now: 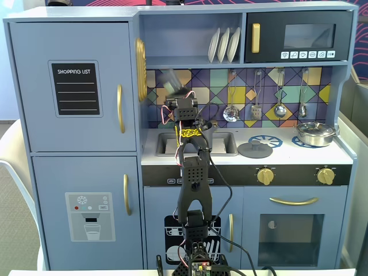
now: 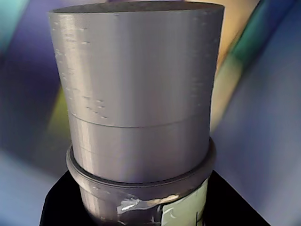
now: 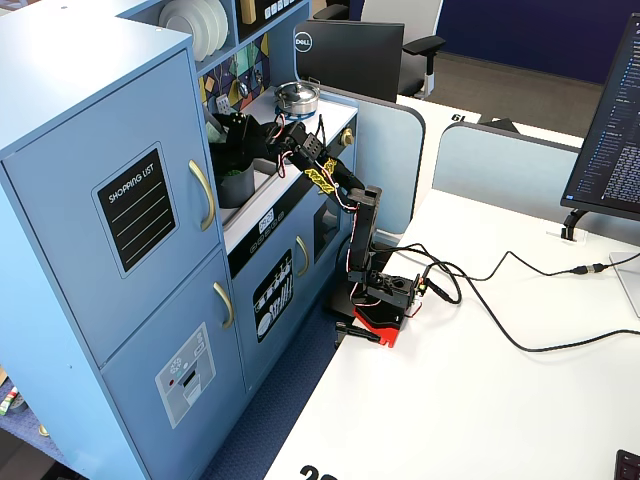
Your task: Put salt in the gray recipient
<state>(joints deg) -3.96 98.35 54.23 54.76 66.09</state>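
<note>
Filling nearly the whole wrist view, the salt shaker (image 2: 138, 103) stands as a gray cylinder clamped in the gripper (image 2: 141, 207), with a raised ring around its lower part and a strip of pale label showing just above the black jaw at the bottom edge. Behind it the coloured backsplash is only a blur.

In a fixed view from the front, the gripper (image 1: 175, 92) is raised in front of the tiled backsplash (image 1: 287, 80), and the shaker (image 1: 171, 80) shows as a blurred, tilted gray shape at its tip. Directly below the gripper is the sink (image 1: 221, 144); the arm hides most of the basin, so the gray pot cannot be made out there. To the right of the gripper in this view lie the flat gray lid (image 1: 255, 150) on the counter and, farther right, the shiny silver pan (image 1: 315, 133); utensils hang on the wall above them.

In a fixed view from the side, the gripper (image 3: 232, 135) reaches over the counter, and the gray pot (image 3: 237, 184) sits just below it in the sink area. The silver pan (image 3: 297, 97) stands beyond the gripper on the counter.
</note>
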